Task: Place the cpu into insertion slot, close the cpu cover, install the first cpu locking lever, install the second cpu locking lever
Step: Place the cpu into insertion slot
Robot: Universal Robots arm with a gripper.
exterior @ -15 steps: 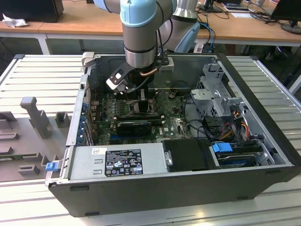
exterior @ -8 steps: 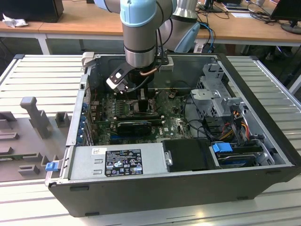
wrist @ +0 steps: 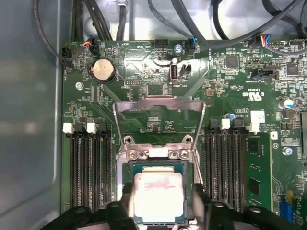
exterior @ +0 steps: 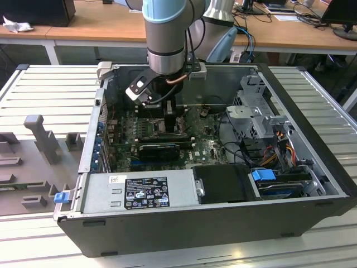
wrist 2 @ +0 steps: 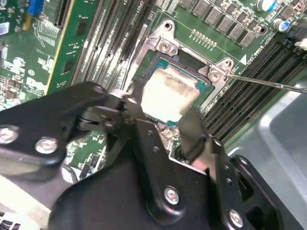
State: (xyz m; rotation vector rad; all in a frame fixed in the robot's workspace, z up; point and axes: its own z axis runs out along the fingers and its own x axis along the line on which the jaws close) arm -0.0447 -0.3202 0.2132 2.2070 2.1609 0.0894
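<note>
Gripper (wrist: pixel 162 203) is open around the chip (wrist: pixel 158 194), one finger beside each of two opposite edges. The chip lies flat inside the socket (wrist: pixel 156 153), directly under the gripper. The cover (wrist: pixel 158 100) is swung open off the socket, on the side away from the gripper.

The case (exterior: pixel 312 167) lies open on top, so the way in is from above. The gripper (wrist 2: pixel 160 109) sits low over the chip (wrist: pixel 158 191) in its socket (wrist: pixel 158 166), with memory slots (wrist: pixel 88 163) on both flanks. The cover plate (wrist: pixel 158 103) stands raised just behind (window and all), blocking that side. A thin lever rod (wrist 2: pixel 268 84) crosses the neighbouring slots. The case wall (wrist: pixel 29 120) seems close.
</note>
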